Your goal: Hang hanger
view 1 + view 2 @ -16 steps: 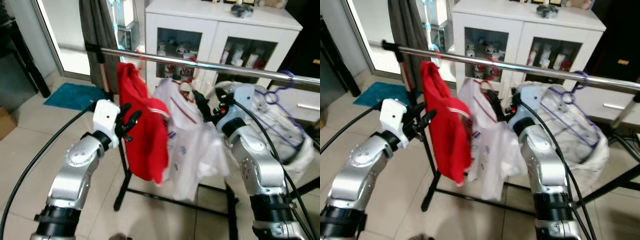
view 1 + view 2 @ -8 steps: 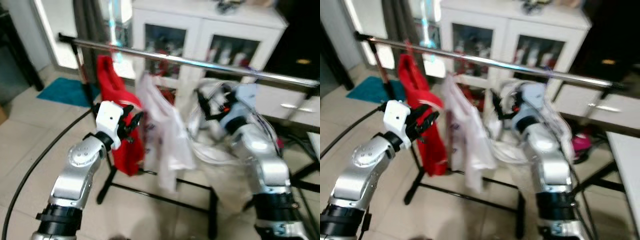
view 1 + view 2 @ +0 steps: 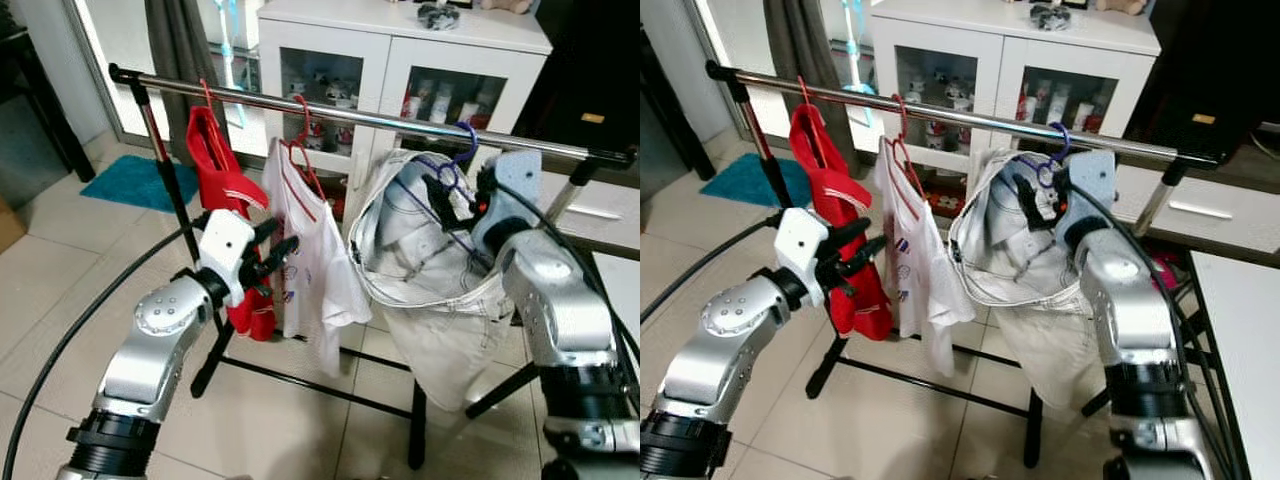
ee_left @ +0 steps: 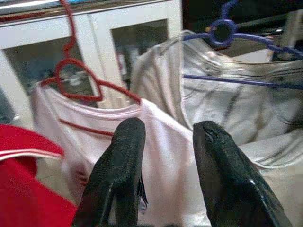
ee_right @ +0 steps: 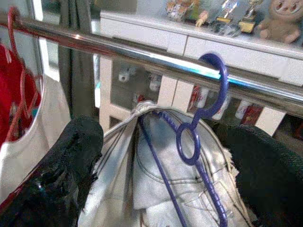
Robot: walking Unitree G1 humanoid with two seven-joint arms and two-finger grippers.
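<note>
A shiny chrome clothes rail [image 3: 330, 112] on a black floor stand runs across the scene from about nine o'clock to three o'clock, in front of a white glass-door cabinet [image 3: 400, 70]. Three garments hang from it: a red top on a red wire hanger [image 3: 215, 160] at the ten o'clock side, a white red-trimmed T-shirt on a red hanger [image 3: 310, 230] near the centre, and a pale grey-white denim garment [image 3: 430, 270] on a purple plastic hanger [image 5: 199, 123]. The purple hanger's hook [image 5: 215, 78] is looped over the rail, at roughly one o'clock in the head views. The right gripper [image 3: 450, 195] sits just below that hook, close against the denim's collar; its fingers [image 5: 71, 161] are spread wide on either side of the hanger's neck, with no contact visible. The left gripper [image 3: 268, 255] is raised at about eight o'clock of centre, in front of the red top and white T-shirt; its fingers [image 4: 120, 170] are parted with a clear gap, holding nothing. A teal mat [image 3: 135, 185] lies on the tiled floor at nine o'clock.
</note>
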